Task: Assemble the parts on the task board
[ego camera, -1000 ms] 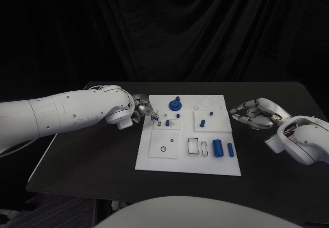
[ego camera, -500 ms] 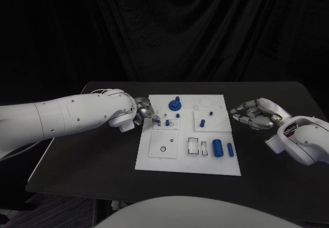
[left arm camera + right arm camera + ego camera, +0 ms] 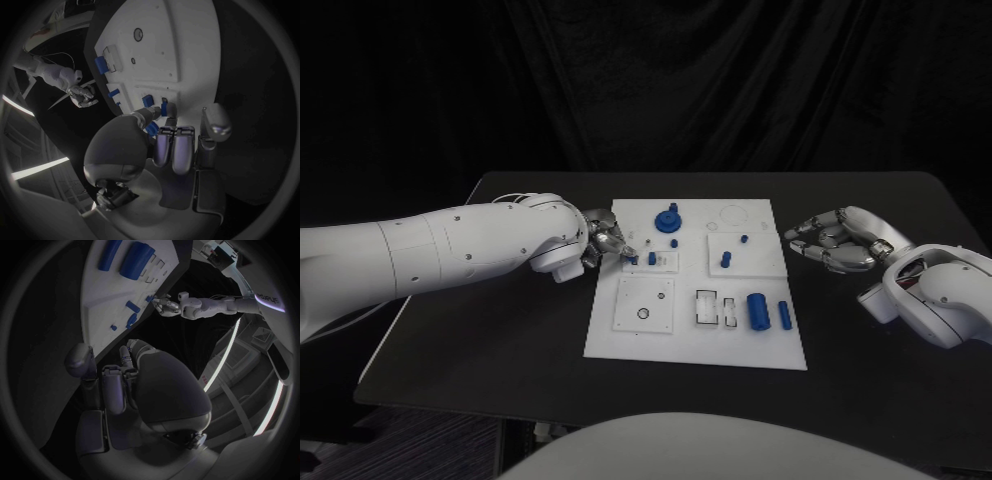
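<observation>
Presently, head view: the task board (image 3: 697, 335) is seen as a white plate lying lengthwise away from the robot in the middle of the black table (image 3: 488, 330). The left hand (image 3: 606, 237) is placed at the board's left edge, at its far half, fingertips over the small socket block (image 3: 651, 262) where short blue parts stand. A blue gear-like part (image 3: 668, 217) is seen just beyond it; 2 blue cylinders (image 3: 769, 312) are laid lengthwise on the near right of the board. The right hand (image 3: 837, 239) is held off the board's right edge, apart from it, fingers curled in on nothing. The left hand is judged the nearer to the work.

Left wrist view: the left hand's fingers (image 3: 177, 150) are seen drawn together, and a small blue part (image 3: 152, 129) appears between thumb and fingers; a firm pinch is likely but cannot be told for certain.

Right wrist view: the right hand (image 3: 119, 380) is shown loosely curled, holding nothing, with the board beyond it.
</observation>
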Robot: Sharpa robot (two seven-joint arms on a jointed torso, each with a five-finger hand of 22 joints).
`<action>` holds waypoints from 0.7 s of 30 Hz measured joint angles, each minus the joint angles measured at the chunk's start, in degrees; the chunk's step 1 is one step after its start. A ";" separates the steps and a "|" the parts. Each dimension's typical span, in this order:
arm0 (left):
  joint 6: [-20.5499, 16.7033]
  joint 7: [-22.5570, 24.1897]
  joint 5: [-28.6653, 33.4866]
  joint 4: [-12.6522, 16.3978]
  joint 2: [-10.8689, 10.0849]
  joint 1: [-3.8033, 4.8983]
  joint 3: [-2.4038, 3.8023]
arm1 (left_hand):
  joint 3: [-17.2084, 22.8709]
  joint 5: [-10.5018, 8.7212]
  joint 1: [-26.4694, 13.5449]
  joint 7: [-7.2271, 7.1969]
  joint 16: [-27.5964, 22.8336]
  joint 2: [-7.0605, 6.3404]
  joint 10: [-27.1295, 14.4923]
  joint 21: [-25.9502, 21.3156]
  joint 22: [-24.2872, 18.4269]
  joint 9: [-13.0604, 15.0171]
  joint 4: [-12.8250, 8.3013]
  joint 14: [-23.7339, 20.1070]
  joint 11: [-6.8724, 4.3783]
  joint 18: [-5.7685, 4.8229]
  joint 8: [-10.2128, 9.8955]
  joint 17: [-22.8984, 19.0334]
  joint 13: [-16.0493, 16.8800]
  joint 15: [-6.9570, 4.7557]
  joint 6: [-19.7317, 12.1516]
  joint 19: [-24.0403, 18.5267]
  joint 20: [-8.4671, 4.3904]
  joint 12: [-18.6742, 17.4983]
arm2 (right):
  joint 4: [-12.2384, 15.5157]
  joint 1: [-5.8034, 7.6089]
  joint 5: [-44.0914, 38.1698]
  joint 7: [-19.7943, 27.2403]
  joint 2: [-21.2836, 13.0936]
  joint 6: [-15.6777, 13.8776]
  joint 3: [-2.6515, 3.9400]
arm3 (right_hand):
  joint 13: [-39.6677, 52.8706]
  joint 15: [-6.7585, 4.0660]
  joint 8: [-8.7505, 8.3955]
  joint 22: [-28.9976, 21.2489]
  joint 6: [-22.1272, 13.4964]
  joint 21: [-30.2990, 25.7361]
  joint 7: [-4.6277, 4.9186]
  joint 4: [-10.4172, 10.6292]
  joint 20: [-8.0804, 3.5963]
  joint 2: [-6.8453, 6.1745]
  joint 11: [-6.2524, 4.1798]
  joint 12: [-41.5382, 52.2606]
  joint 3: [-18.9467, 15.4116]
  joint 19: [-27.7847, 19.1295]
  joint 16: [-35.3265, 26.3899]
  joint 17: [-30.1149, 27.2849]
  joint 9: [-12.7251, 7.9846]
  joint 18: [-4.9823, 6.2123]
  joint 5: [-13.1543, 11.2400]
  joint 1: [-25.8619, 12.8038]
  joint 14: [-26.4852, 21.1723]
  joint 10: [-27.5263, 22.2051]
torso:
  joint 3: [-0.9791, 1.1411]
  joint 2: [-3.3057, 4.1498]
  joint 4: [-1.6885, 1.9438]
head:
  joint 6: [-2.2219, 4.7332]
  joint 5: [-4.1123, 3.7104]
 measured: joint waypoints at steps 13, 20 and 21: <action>-0.67 0.32 -0.02 -0.07 0.02 -0.37 -0.01 | 0.00 -0.07 -0.71 -0.18 -0.22 -0.25 0.00 -0.67 0.04 0.06 0.00 0.00 0.00 0.00 -0.06 0.00 0.00 0.00 0.19 0.00 0.00 -0.24 | 0.02 0.00 0.00 0.00 -0.04 0.00 0.00 | 0.00 0.00 0.00 0.00 0.00 0.00 0.00 0.00 0.00 0.00 0.00 0.00 0.00 0.00 0.00 0.00 0.00 0.01 0.00 0.00 0.00 0.00 | 0.01 -0.10 0.03 | 0.00 -0.05; -0.66 0.26 -0.03 0.33 -0.08 -0.54 -0.02 | -0.01 0.10 -0.66 -0.25 -0.45 -0.21 0.00 -0.89 0.04 0.07 0.01 0.00 0.00 0.00 -0.06 0.00 0.00 0.00 0.32 -0.20 0.21 -0.24 | 0.02 0.00 0.00 0.00 0.02 0.00 0.00 | 0.00 0.00 0.00 -0.01 0.00 0.00 0.00 -0.05 0.00 0.00 0.00 0.00 0.04 0.00 0.00 0.00 0.00 0.00 0.00 0.00 0.00 0.00 | 0.03 -0.13 -0.01 | 0.00 0.01; -0.65 0.25 -0.04 0.46 -0.13 -0.56 -0.02 | -0.01 0.19 -0.66 -0.23 -0.45 -0.21 0.00 -0.89 0.04 0.07 0.01 0.00 0.00 0.00 -0.06 0.00 0.00 0.00 0.43 -0.20 0.21 -0.24 | 0.02 0.00 0.00 0.00 0.02 0.00 0.00 | 0.00 0.00 0.00 -0.01 0.00 0.00 0.00 -0.16 0.00 0.00 0.00 0.00 0.16 0.00 0.00 0.00 0.00 0.00 0.00 0.00 0.00 0.00 | 0.03 -0.13 -0.01 | 0.00 0.01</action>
